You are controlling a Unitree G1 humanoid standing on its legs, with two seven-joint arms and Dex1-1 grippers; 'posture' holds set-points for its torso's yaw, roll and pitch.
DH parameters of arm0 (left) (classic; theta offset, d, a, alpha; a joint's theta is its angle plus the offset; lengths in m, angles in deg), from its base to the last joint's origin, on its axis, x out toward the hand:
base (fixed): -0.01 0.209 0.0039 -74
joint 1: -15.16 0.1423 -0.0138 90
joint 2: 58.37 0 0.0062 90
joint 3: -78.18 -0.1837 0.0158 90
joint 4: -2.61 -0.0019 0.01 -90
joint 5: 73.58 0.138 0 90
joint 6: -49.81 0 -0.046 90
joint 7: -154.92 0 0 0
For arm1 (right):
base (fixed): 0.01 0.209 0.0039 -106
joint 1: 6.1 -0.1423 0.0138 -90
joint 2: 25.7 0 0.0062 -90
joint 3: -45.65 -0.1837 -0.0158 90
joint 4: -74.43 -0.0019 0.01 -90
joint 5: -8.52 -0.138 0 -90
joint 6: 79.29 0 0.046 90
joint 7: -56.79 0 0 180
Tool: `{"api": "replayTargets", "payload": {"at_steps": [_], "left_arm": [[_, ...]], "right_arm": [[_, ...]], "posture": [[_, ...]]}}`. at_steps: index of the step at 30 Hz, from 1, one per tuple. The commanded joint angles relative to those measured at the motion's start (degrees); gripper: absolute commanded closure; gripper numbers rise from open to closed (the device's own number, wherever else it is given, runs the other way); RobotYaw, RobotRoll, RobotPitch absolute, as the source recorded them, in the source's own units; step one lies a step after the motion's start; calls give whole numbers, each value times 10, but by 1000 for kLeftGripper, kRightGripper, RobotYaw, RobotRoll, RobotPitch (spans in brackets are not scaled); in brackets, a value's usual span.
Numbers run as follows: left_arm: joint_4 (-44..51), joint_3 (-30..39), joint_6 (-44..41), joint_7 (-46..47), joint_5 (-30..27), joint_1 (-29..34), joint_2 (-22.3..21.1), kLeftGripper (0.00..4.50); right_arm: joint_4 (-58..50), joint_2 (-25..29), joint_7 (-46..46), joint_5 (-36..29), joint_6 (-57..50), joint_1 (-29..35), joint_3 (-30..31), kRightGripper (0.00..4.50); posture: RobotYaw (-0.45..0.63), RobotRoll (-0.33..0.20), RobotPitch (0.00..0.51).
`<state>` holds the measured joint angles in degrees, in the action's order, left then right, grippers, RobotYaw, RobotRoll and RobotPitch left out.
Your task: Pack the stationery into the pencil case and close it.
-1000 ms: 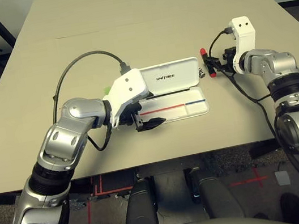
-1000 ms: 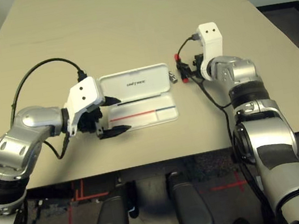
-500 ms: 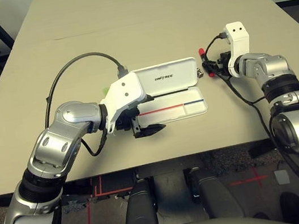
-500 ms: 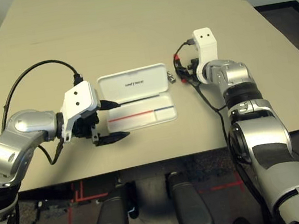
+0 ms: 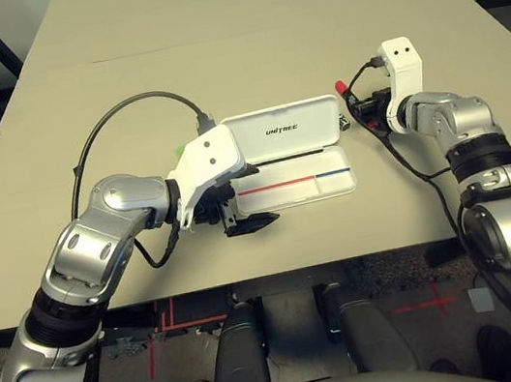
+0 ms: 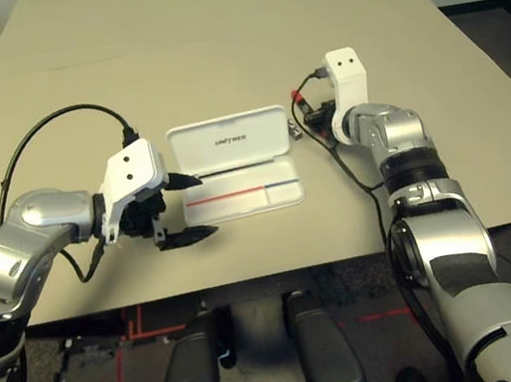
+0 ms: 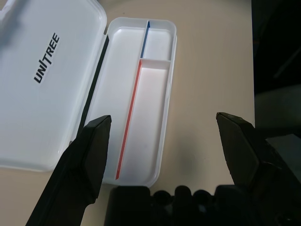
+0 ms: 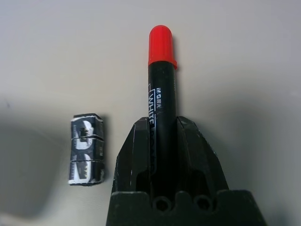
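My left gripper (image 5: 246,207) gapes wide left of centre beside the open case (image 5: 296,153) — its length left-right. Right of centre, my right gripper (image 8: 162,141) clamps the marker (image 8: 161,94), red cap pointing up-frame. Beige table (image 5: 241,46); dark floor.

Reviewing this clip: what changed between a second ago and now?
The right gripper closed its jaws on the marker, which lies on the table beside the small black block. Unchanged: the left gripper, jaws open, hovering at the open pencil case.
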<state>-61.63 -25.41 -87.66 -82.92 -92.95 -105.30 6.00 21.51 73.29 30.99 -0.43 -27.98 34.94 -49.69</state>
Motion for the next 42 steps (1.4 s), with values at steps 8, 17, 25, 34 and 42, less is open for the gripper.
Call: {"api": "replayTargets", "payload": {"at_steps": [8,17,25,34,42], "left_arm": [[-43,5,41,-28,0,-2,-24,0],[-96,26,97,-43,5,-8,-40,0],[-108,30,112,-42,5,-5,-44,0],[-101,52,107,-25,3,12,-51,0],[-77,77,88,-7,-4,34,-61,0]], "right_arm": [[-184,129,-90,-28,-31,104,-21,3951],[-351,241,-287,-135,-10,239,-63,3951],[-372,310,-433,-142,56,249,-3,3951],[-341,295,-533,-95,178,190,88,3951],[-272,217,-539,-11,264,74,178,3951]], "posture": [[-45,0,232],[-99,0,219],[-90,0,211],[-40,0,205],[16,0,203]]}}
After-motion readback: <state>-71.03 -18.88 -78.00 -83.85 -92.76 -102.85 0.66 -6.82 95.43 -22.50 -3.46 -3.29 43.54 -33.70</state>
